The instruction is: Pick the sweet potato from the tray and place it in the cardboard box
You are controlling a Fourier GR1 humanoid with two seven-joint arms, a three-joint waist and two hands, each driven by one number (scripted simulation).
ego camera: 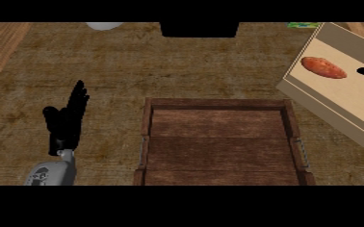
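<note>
The orange-red sweet potato (323, 68) lies inside the cardboard box (318, 101), which stands tilted at the right edge of the counter. The dark wooden tray (148, 139) sits at the lower middle with nothing in it. My left hand (65, 122) rests open at the lower left, fingers pointing up, well away from both tray and box. A small black sliver of my right hand (360, 70) shows at the right edge, just right of the sweet potato and over the box; the rest of it is out of view.
A white rounded object (104, 25) and a black block (199, 29) sit at the counter's far edge. A green item (304, 24) peeks out behind the box. Brown counter lies between the left hand and the tray.
</note>
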